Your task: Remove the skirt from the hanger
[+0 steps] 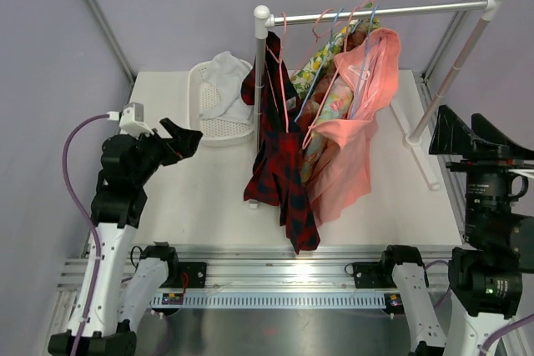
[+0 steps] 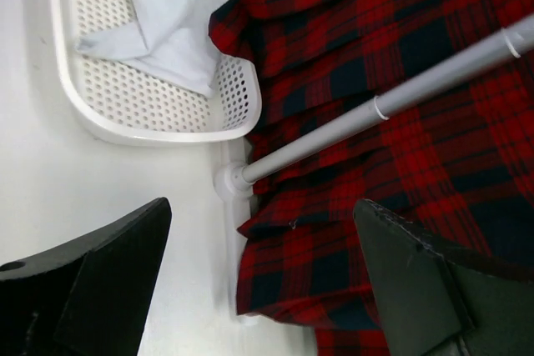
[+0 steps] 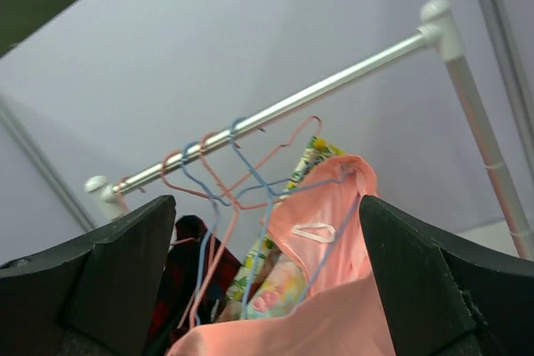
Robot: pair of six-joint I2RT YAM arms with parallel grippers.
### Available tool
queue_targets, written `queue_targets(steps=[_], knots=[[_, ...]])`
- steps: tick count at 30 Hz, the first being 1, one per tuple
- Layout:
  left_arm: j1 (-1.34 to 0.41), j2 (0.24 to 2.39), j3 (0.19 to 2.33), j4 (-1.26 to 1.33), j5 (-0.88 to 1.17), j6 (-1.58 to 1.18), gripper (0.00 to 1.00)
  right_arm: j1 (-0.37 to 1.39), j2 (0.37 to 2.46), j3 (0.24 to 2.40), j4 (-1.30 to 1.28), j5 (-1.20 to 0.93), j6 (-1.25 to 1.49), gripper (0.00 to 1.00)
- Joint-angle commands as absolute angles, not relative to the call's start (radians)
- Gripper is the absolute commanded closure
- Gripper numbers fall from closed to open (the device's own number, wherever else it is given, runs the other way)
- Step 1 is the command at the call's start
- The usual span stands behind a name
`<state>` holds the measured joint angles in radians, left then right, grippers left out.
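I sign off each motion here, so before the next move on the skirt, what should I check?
1. Left gripper open and empty: ok.
2. Right gripper open and empty: ok.
3. Skirt identified among red plaid garment, floral garment and pink garment: cannot tell.
4. Hanger hooks seated over the rail: ok.
5. A gripper at the hangers: not ok, both hang clear of the clothes.
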<state>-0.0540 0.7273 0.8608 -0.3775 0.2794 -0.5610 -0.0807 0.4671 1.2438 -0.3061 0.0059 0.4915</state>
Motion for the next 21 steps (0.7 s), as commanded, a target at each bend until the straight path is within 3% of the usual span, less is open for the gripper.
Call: queue_targets(steps=[1, 4, 11, 14, 17, 18, 21], knots=[[-0.058, 0.646, 0.888, -0.587, 0.178, -0.456, 0.04, -0.081, 0.503, 1.298, -0.242, -0.118, 0.508, 0.01], [-0.060, 0.611, 0.867, -0.636, 0.144, -0.430, 0.01, -0.080, 0.535, 1.279, -0.140, -0.172, 0.523, 0.01], [-0.083, 0.623, 0.878, -0.735, 0.091, -0.376, 0.01, -0.081, 0.926, 1.644, -0.497, -0.171, 0.511, 0.02], [-0.083, 0.626, 0.857, -0.701, 0.090, -0.379, 0.01, -0.081, 1.024, 1.686, -0.563, -0.140, 0.500, 0.04], [-0.083, 0.627, 0.850, -0.693, 0.094, -0.383, 0.01, -0.080, 1.077, 1.710, -0.589, -0.117, 0.499, 0.10], [-0.081, 0.627, 0.847, -0.692, 0.098, -0.383, 0.01, -0.078, 1.095, 1.710, -0.592, -0.123, 0.494, 0.17], [-0.081, 0.620, 0.844, -0.686, 0.116, -0.382, 0.01, -0.063, 1.130, 1.709, -0.598, -0.143, 0.496, 0.18]])
